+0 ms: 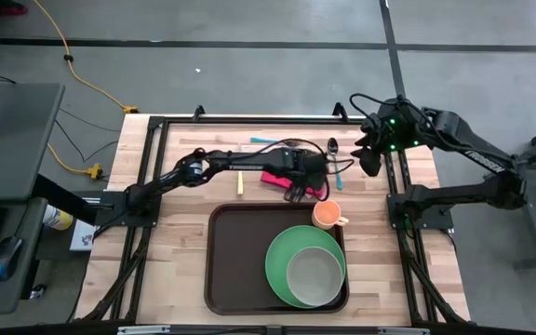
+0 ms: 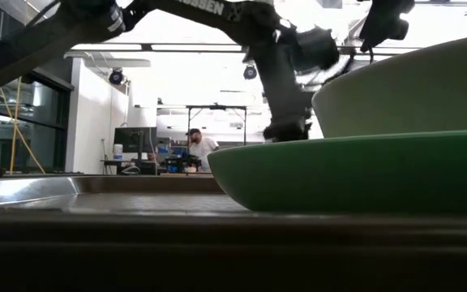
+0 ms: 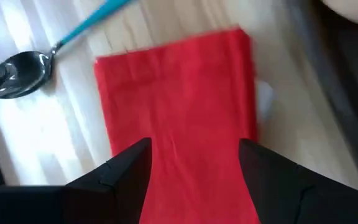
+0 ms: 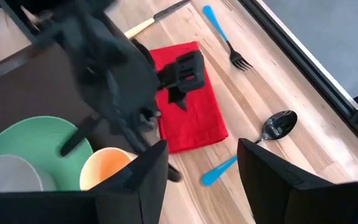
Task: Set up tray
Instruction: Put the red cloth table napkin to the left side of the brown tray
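- The large dark brown rectangular plastic tray (image 1: 235, 261) lay on the near half of the wooden table (image 1: 175, 242), its raised rim running across the foreground of the low view.
- A round green plate (image 1: 282, 256) sat in the tray's right part, with a pale grey-green bowl (image 1: 315, 276) resting on it.
- An orange cup (image 1: 327, 216) stood at the tray's far right corner; whether on the rim or just outside it could not be told.
- The left gripper (image 3: 194, 165) hung directly over a folded red cloth napkin (image 3: 179, 118), fingers spread wide to either side of it, nothing held. Contact with the cloth could not be told.
- The napkin lay on bare wood just beyond the tray's far edge.
- A dark metal spoon with a blue handle (image 4: 272, 134) lay just beside the napkin, toward the right arm.
- A blue-handled fork (image 4: 225, 37) lay farther back, apart from the napkin.
- A knife with a pale yellow handle (image 1: 240, 183) lay on the napkin's other side.
- The right gripper (image 4: 197, 162) waited above the table's far right corner, fingers apart and empty.
- A person (image 2: 201, 146) in a white top showed in the room behind.
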Tool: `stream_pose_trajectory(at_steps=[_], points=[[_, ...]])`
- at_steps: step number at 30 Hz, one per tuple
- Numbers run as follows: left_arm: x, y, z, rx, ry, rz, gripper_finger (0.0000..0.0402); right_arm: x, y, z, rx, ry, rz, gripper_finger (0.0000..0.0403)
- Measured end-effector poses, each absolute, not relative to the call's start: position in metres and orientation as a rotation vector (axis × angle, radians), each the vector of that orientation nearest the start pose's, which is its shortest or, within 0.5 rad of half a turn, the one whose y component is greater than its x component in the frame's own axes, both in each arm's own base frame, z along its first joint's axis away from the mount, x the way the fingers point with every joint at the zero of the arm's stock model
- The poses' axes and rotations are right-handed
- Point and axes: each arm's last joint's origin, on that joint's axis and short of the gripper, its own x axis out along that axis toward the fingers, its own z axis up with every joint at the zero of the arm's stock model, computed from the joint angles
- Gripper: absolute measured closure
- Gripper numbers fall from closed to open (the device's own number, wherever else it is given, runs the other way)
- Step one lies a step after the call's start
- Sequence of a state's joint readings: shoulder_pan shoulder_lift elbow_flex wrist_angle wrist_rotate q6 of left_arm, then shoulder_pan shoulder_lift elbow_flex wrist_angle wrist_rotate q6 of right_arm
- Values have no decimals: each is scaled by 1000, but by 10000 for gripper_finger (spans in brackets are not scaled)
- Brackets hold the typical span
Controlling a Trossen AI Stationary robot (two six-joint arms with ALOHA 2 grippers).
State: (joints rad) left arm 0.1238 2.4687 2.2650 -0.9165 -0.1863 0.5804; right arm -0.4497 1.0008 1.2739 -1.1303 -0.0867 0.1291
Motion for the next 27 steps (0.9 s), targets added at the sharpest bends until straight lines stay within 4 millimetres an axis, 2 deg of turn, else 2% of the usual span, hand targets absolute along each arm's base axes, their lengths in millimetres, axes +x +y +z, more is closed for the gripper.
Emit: stream_pose_trajectory(at_steps=[7, 27], points=[[508, 66, 169, 494, 1321, -38, 133, 148, -62, 377, 338, 811, -362, 233], [503, 70, 168, 367, 1344, -90, 133, 150, -57, 377, 317, 813, -384, 233]])
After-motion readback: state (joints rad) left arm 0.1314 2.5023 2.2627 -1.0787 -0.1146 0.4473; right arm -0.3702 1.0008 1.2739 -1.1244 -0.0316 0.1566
